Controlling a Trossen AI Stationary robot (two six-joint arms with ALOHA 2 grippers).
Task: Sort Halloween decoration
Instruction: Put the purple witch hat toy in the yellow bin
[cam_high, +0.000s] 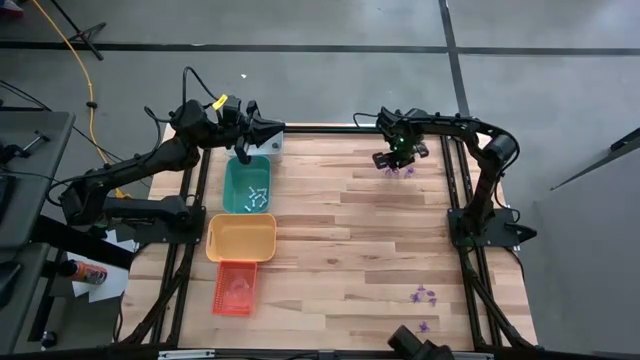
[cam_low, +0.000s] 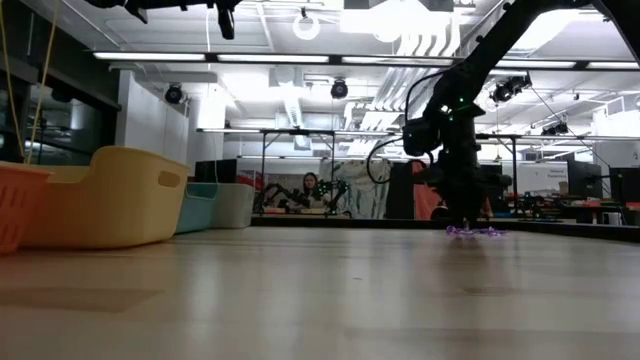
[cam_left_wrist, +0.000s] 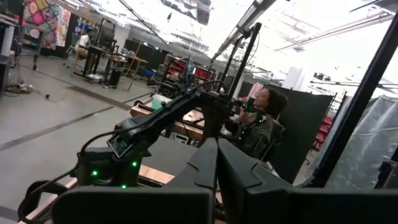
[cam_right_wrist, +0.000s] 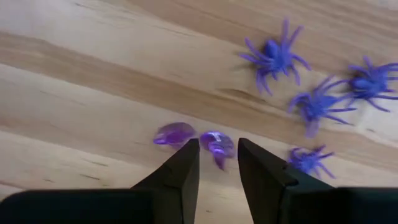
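Four purple spiders (cam_right_wrist: 273, 56) lie beyond your right gripper (cam_right_wrist: 217, 163), fingers slightly spread around a purple trinket (cam_right_wrist: 217, 144); left gripper (cam_left_wrist: 216, 163) pressed together.

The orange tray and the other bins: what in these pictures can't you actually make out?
- Orange tray, high view: contents too small to identify.
- Teal tray, low view: inside hidden by its wall and the yellow tray.
- Left hand, left wrist view: whether its closed fingers hold anything.
- Purple trinkets, high view: shapes too small.

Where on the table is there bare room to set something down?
The wide bare wood between the yellow tray and the right arm's base is free. It is crowded along the left edge with the teal tray and orange tray, and around the right gripper over purple spiders.
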